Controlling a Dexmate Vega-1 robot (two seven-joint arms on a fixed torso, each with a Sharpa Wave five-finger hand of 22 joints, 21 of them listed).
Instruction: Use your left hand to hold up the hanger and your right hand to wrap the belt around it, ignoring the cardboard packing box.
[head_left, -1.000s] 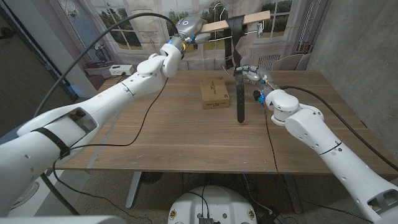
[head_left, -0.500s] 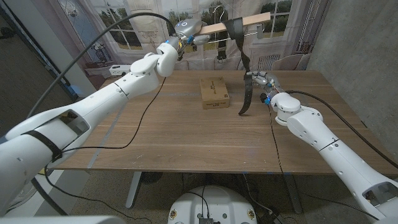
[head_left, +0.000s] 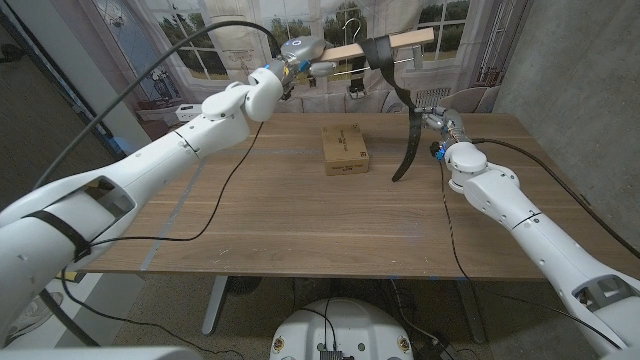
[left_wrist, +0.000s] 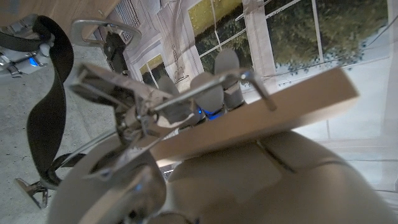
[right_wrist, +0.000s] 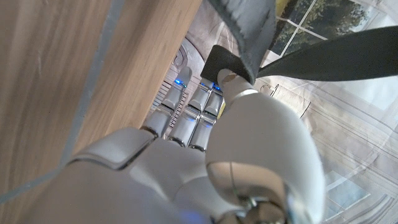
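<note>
The left hand (head_left: 300, 52) has its fingers (left_wrist: 208, 84) closed on one end of the wooden hanger (head_left: 385, 43), holding it raised well above the desk (head_left: 300, 215) at the far side, the bar roughly level and its wire hook pointing up. The right hand (head_left: 432, 118) grips the belt (head_left: 405, 120): in the right wrist view the strap is pinched against the fingers (right_wrist: 186, 118) where it folds back on itself. From that grip the belt runs up to the hanger, where it already lies draped over the bar near the free end, and its loose tail hangs down in a curve toward the desk; whether the tip touches the wood I cannot tell. In the left wrist view the dark strap loops down from the hanger beside the metal clips. As a judgement, the hold-up part of the task is done and the wrapping is underway: one pass over the bar seems in place, while the hanging length has yet to be carried around it. The cardboard packing box (head_left: 344, 148) lies closed on the desk below the hanger, apart from both hands, so nothing of its contents can be seen.
</note>
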